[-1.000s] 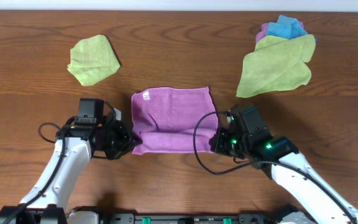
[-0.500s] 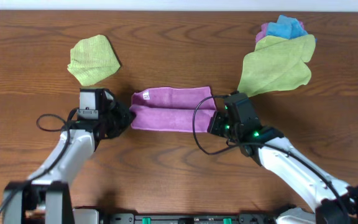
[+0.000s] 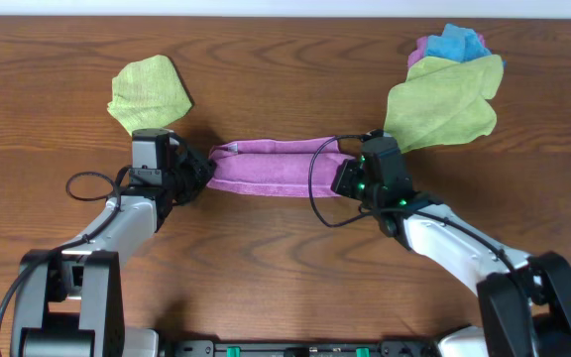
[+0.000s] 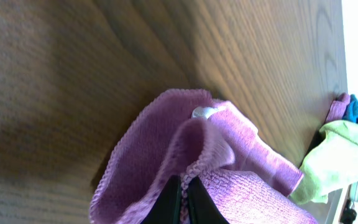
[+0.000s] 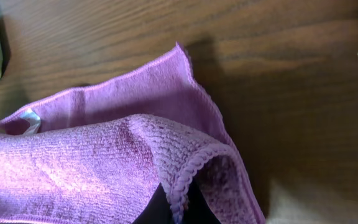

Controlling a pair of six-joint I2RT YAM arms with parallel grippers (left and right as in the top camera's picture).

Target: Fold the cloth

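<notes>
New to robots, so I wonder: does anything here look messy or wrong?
Nothing damaged. The purple cloth stretches evenly between the left gripper and right gripper. Only the crumpled cloth heap, top right, looks untidy.

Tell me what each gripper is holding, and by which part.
Both hold the purple cloth: the left gripper pinches the hemmed edge at its left end, the right gripper the hemmed edge at its right end.

We see white, rounded shells on the left arm (image 3: 117, 223) and the right arm (image 3: 454, 243); the left gripper (image 3: 206, 167) and right gripper (image 3: 342, 176) are black and boxy; thin black cables (image 3: 311, 198) loop off each wrist; small green lights (image 3: 363, 184) glow on the right one.
</notes>
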